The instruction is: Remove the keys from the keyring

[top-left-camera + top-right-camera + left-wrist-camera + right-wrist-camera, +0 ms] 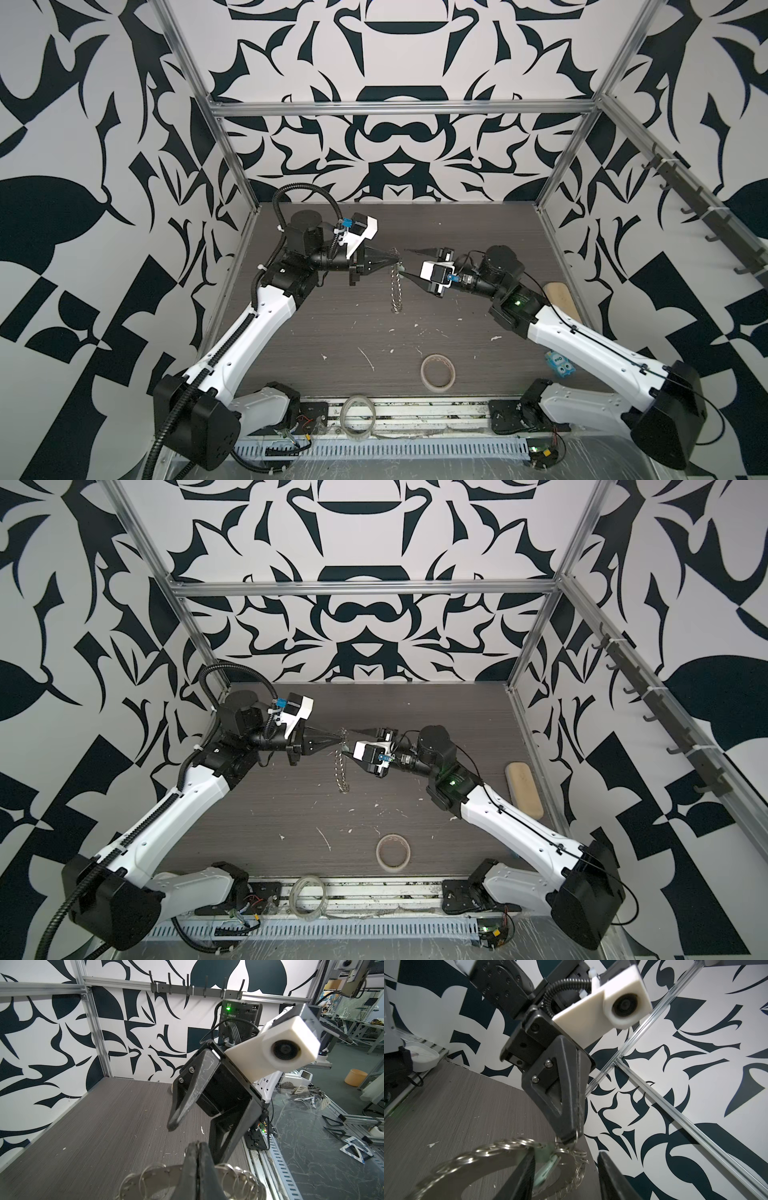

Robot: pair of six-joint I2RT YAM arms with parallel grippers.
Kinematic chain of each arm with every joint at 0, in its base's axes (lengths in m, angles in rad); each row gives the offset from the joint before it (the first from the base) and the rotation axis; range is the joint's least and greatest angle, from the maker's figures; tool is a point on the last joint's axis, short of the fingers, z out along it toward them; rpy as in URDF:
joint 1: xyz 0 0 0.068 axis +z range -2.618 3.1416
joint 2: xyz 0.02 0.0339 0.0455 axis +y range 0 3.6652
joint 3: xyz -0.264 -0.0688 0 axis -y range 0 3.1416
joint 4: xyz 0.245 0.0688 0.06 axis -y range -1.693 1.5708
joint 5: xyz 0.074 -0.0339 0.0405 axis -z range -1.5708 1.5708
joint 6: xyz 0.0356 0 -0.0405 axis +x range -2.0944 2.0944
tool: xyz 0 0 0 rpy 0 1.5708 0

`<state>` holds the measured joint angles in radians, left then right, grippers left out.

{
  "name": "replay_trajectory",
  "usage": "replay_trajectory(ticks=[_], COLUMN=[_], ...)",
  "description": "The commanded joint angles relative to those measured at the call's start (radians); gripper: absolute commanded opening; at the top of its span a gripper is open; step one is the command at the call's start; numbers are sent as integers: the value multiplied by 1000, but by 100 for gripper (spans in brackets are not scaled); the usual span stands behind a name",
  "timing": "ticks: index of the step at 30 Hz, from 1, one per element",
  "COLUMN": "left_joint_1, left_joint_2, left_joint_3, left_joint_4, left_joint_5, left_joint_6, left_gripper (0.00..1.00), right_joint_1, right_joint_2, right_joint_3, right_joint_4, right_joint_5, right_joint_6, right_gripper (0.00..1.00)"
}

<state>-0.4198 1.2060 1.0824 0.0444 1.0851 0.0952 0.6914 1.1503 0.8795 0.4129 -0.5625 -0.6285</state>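
Evidently light, floppy and slippery, the keyring [397,286] dangles over the counter [457,332] from the left claw [397,261] clamped on its top links, while the right claw [564,1156], jaws apart, straddles the small stiff key [547,1164], best pinched by its flat head.

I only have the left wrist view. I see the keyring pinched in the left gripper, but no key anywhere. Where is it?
Observer: In the right wrist view the key hangs on the keyring, right next to where the left gripper pinches it.
Operator: Is the right gripper on it?
Observer: Not gripping. The right gripper is open, with the key close beside one finger; contact unclear.
Operator: Does the ring reach the table?
Observer: In both top views the keyring hangs straight down and its lower end is above the table.
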Motion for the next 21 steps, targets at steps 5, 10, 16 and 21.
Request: replay_trajectory(ticks=[5, 10, 16, 21], left_joint_1=[3, 4, 4, 4], left_joint_2=[-21, -21, -21, -18], left_joint_3=[7, 4, 1, -4], left_joint_4=[39, 46, 50, 64], left_joint_5=[9, 9, 10, 9], left_joint_6=[-27, -34, -42, -54], left_gripper=[0, 0, 0, 0], right_joint_1=[4, 5, 7, 12], right_joint_2=[6, 11, 12, 12], right_joint_3=[35, 49, 56, 63], right_joint_4=[72, 49, 45, 33], right_joint_5=[32, 9, 0, -7], right_joint_6=[18, 18, 23, 9], right_gripper=[40, 34, 34, 34])
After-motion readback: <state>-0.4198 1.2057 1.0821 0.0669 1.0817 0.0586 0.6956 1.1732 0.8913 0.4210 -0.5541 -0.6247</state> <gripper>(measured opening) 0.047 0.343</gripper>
